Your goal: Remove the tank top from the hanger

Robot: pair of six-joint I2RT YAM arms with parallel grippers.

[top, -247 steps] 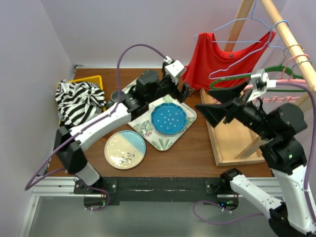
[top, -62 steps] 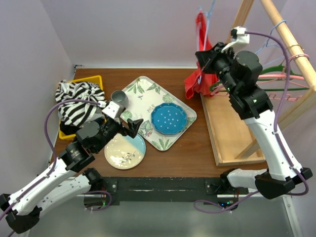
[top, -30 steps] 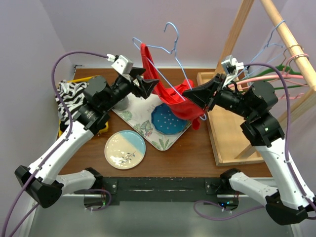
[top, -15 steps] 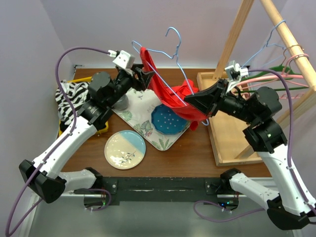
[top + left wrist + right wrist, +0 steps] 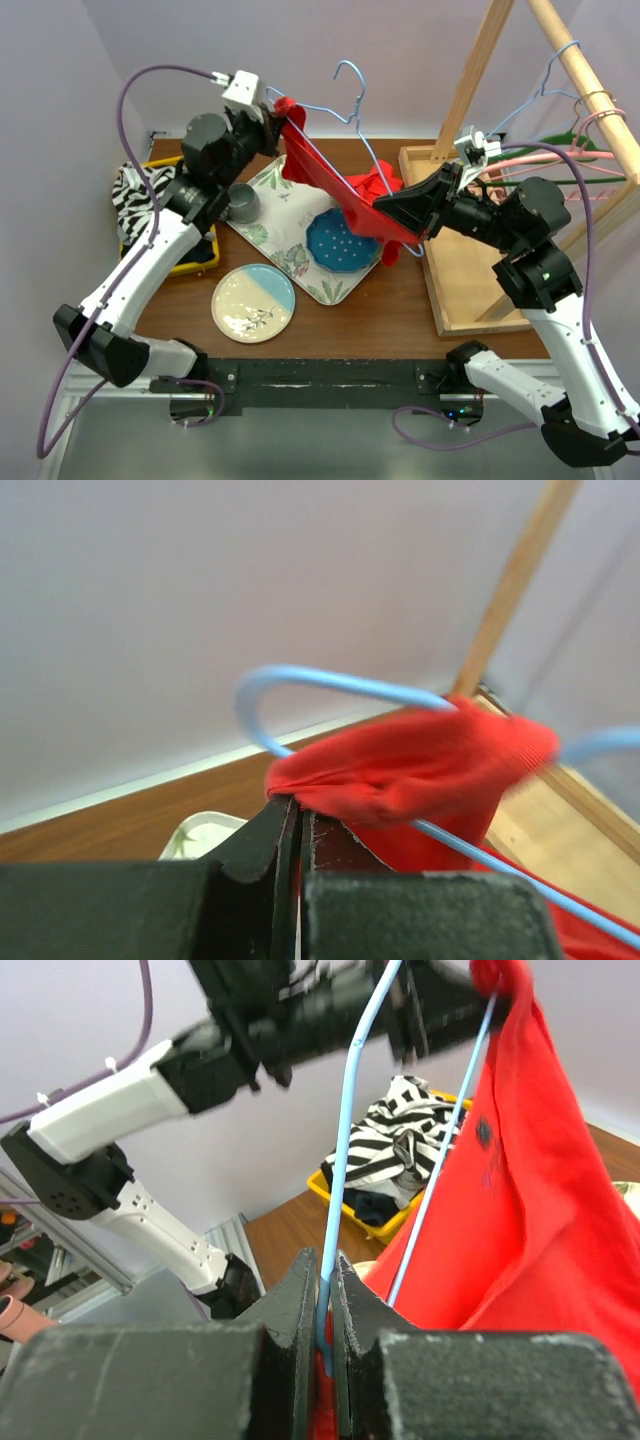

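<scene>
The red tank top (image 5: pixel 335 190) hangs in the air above the table (image 5: pixel 390 310), stretched between both grippers and draped over a light blue wire hanger (image 5: pixel 352 84). The top view shows the garment sagging over a floral tray (image 5: pixel 300 268). The left wrist view alone shows the left gripper (image 5: pixel 298 815) closed on a bunched fold of soft knit fabric (image 5: pixel 420 770), with the hanger's thin curved wire (image 5: pixel 330 685) just above it. The right wrist view alone shows the right gripper (image 5: pixel 325 1285) clamped on the hanger wire (image 5: pixel 352 1100), the red cloth (image 5: pixel 540 1160) beside it. The tray holds a glossy blue dotted plate (image 5: pixel 342 242) and a grey cup (image 5: pixel 241 203). A cream-and-blue plate (image 5: pixel 253 303) lies near the tray. A yellow bin (image 5: pixel 196 161) holds a crumpled black-and-white striped cloth (image 5: pixel 150 205). A wooden rack (image 5: pixel 590 90) stands at the right.
</scene>
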